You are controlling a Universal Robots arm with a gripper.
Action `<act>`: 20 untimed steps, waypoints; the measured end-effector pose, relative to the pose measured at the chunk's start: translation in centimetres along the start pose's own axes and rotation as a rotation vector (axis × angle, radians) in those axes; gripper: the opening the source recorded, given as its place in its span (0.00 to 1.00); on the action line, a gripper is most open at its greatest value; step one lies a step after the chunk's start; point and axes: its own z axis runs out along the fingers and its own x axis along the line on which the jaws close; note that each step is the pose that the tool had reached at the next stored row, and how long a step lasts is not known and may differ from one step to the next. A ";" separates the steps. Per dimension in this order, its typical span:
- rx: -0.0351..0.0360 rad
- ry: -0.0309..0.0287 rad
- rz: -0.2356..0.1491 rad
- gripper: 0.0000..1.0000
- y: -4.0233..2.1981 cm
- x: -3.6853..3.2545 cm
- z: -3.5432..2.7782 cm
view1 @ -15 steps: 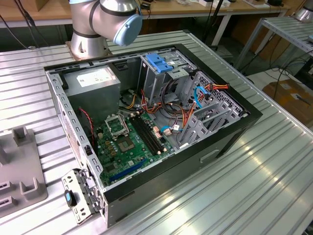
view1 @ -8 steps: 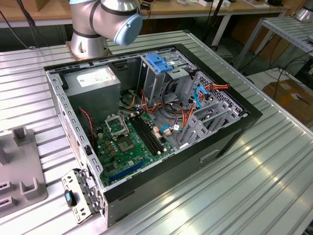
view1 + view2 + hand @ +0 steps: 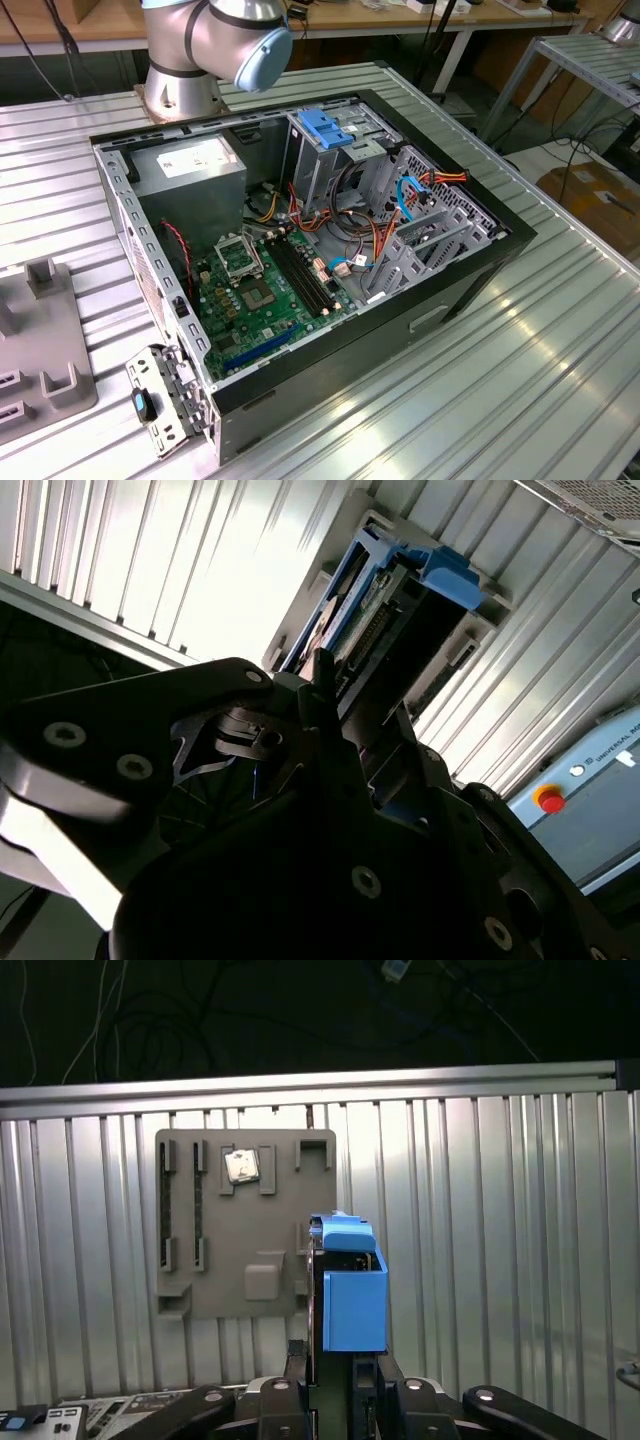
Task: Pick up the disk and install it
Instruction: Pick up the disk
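The disk (image 3: 350, 1285) stands on edge in its bright blue carrier, rising straight out from between my gripper's (image 3: 335, 1360) black fingers. In the second wrist view the disk (image 3: 400, 590) points away from the gripper (image 3: 345, 715), its blue frame and connector edge showing. The gripper is shut on the disk. Behind the disk lies a grey moulded fixture tray (image 3: 220, 1260) on the ribbed metal table. In the exterior view the open computer case (image 3: 470, 270) lies on its side, with its metal drive cage (image 3: 330, 165) at the far end.
A blue plastic piece (image 3: 325, 127) sits on top of the drive cage. Motherboard (image 3: 265, 290), cables and a grey power supply (image 3: 190, 165) fill the case. The arm's base (image 3: 185, 85) stands behind it. A small silver chip (image 3: 241, 1165) rests in the tray. A red button (image 3: 548, 798) is on a grey box.
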 end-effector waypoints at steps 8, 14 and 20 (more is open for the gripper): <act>0.0000 0.0000 0.000 0.35 -2.71 -0.18 0.04; 0.0000 0.0000 0.000 0.35 -2.74 -0.18 -0.02; 0.0000 -0.0001 0.000 0.35 -2.76 -0.19 -0.24</act>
